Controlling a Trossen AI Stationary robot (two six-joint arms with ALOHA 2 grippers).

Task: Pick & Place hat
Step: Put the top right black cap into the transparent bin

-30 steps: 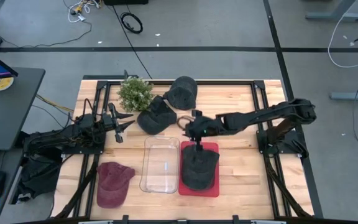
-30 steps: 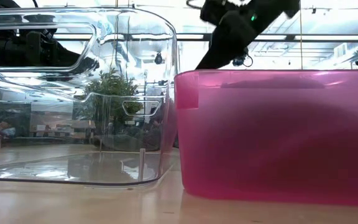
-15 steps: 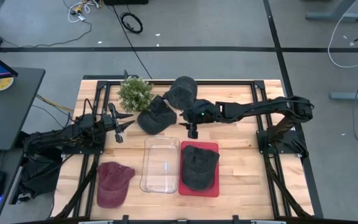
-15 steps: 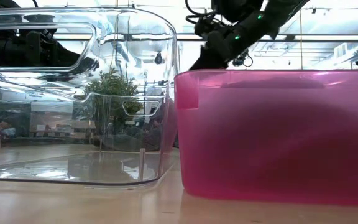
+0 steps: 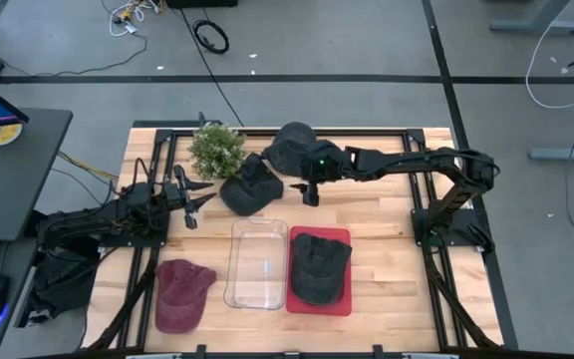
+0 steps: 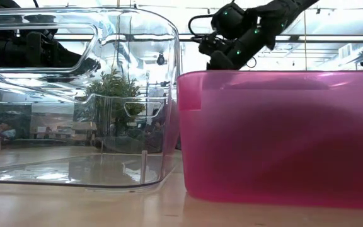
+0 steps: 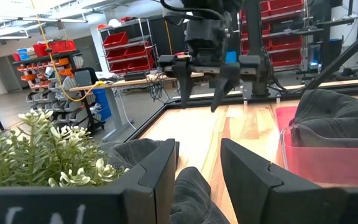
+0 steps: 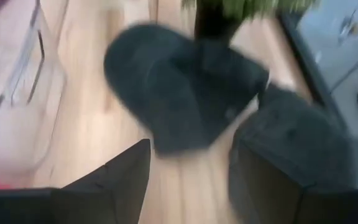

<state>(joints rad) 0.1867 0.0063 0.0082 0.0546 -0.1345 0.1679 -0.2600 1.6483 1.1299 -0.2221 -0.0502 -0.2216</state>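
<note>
- Right gripper [image 5: 310,192]: jaws spread, nothing between them; it hangs over bare wood in the far half of the table, between two dark caps.
- In the right wrist view both fingers [image 8: 117,177] frame the nearer dark cap [image 8: 179,102], with a gap of table showing between the two.
- Left wrist view shows the same gripper [image 7: 201,81] across the table, fingers pointing down and apart.
- Dark cap [image 5: 250,185] lies just left of the right gripper; second dark cap [image 5: 292,146] lies at the far edge, under the right arm's wrist.
- Third dark hat [image 5: 318,265] sits inside the red bin [image 5: 343,304] at the near side of the table, well apart from the right gripper.
- Clear bin [image 5: 257,261] stands just left of the red bin, touching or nearly so.
- Maroon cap [image 5: 182,291] lies on the table at the near left.
- Small plant [image 5: 215,148] stands at the far left, beside the first dark cap.
- Left gripper [image 5: 189,200]: jaws spread, holding nothing, parked at the left side near the plant.
</note>
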